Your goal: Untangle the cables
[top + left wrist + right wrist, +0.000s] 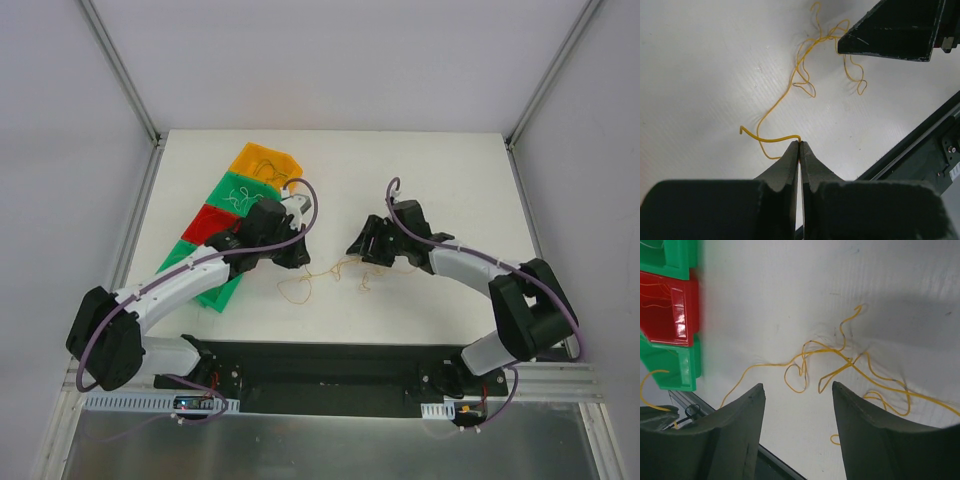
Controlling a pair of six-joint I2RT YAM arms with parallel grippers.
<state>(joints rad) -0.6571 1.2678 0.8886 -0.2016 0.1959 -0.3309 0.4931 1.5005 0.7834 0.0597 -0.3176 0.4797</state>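
The left arm (170, 285) reaches forward and to the right from its base, bent at the elbow; the left gripper (800, 145) has its jaws pressed together, the tips pinching a yellow cable (777, 139). The right arm (470, 265) reaches forward and to the left, elbow out to the right; the right gripper (797, 385) points downward, jaws standing apart with nothing between them; the two grippers face each other, near but not touching.

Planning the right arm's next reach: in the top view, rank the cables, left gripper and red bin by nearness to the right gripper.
1. cables, just left of the right gripper.
2. left gripper, farther left, pinching one cable.
3. red bin, farthest left, in the bin row.
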